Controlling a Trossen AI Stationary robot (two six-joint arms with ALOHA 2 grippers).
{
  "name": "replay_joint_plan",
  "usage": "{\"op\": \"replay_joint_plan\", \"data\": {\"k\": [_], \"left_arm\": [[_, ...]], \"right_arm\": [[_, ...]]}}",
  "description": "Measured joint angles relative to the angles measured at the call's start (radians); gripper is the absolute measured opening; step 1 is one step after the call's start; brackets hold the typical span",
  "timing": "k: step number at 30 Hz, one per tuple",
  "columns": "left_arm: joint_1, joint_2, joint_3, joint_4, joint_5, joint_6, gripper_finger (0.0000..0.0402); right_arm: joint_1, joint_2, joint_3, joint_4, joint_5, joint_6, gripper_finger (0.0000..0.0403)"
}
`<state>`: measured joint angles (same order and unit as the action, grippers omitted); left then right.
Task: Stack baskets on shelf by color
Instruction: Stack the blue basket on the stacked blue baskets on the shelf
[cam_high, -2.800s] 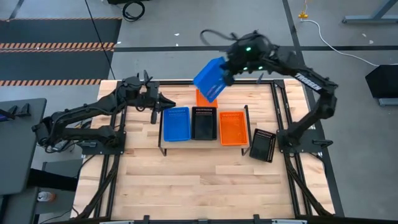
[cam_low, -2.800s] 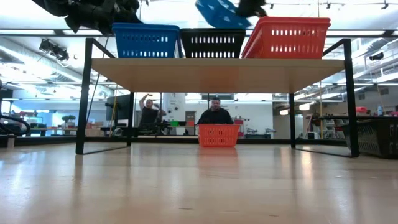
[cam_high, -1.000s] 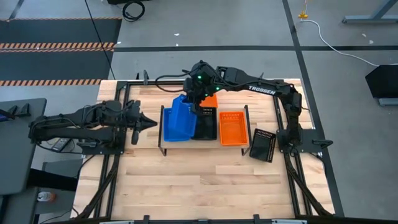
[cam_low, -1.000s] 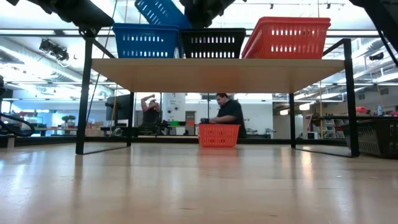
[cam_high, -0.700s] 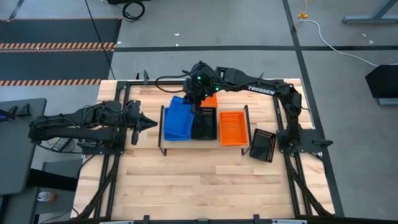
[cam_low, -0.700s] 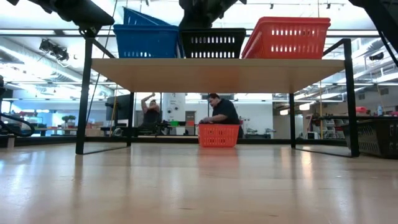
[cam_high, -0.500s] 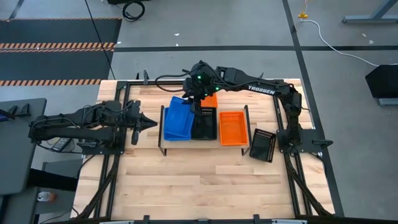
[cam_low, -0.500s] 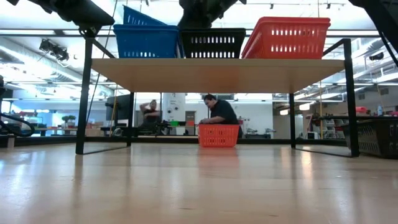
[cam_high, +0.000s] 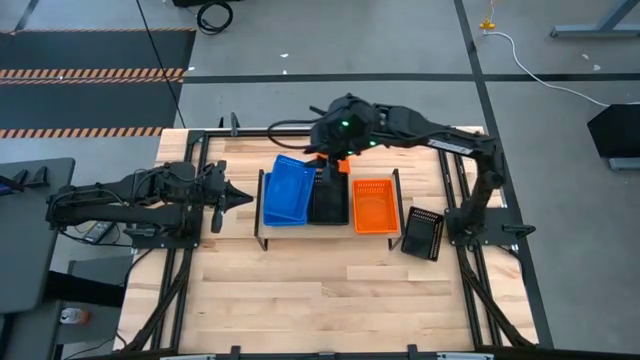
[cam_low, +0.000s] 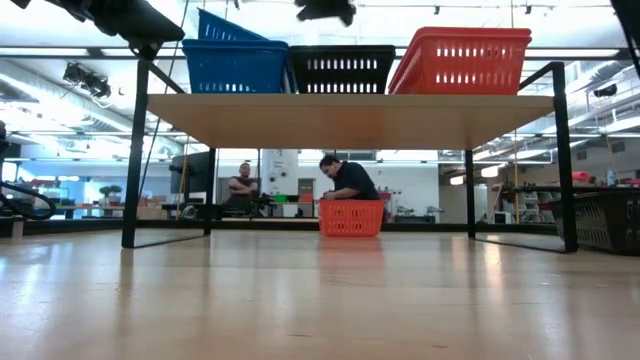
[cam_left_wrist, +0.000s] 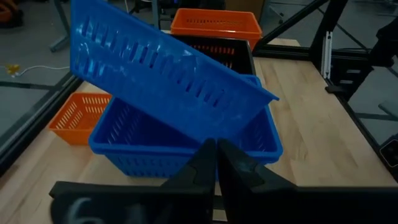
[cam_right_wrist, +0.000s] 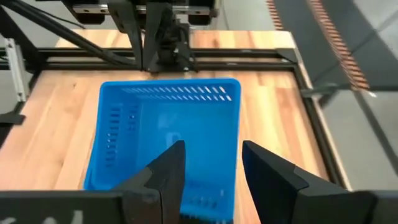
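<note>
On the shelf (cam_low: 350, 110) stand a blue basket (cam_left_wrist: 186, 149), a black basket (cam_high: 330, 203) and an orange basket (cam_high: 372, 205) in a row. A second blue basket (cam_left_wrist: 168, 81) lies tilted and askew in the first, one short end down inside it and the other raised above its rim. My right gripper (cam_right_wrist: 211, 171) hovers open above the blue pair and the black basket, touching nothing. My left gripper (cam_left_wrist: 216, 163) is shut and waits left of the shelf, pointing at the blue baskets.
An orange basket (cam_high: 341, 160) stands on the table behind the shelf, partly under my right arm. A black basket (cam_high: 422, 233) sits on the table right of the shelf. People (cam_low: 345, 180) sit in the room beyond the table. Bare wood spreads toward the near edge.
My right gripper has opened and let go of the upper blue basket, then risen and drawn back toward the table's right. The basket has dropped from a steep tilt into the lower blue basket, where it now lies askew with one end raised.
</note>
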<state>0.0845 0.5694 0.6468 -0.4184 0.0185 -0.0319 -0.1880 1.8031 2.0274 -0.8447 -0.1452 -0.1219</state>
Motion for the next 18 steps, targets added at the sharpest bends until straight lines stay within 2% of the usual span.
{"op": "replay_joint_plan", "data": {"k": [3,8,14,18], "left_arm": [[0.0,0.0,0.0,0.005,0.0,0.003,0.0019],[0.0,0.0,0.0,0.036,0.002,0.061,0.002],[-0.025,0.0,0.0,0.066,0.004,0.141,0.0017],[-0.044,0.0,0.0,0.089,0.004,0.158,0.0021]], "right_arm": [[0.026,-0.04,0.002,-0.086,0.079,0.048,0.0165],[0.067,-0.041,-0.041,-0.26,0.135,0.202,0.0165],[0.144,-0.038,-0.172,-0.237,0.153,0.317,0.0165],[0.213,-0.038,-0.19,-0.214,0.246,0.356,0.0165]]}}
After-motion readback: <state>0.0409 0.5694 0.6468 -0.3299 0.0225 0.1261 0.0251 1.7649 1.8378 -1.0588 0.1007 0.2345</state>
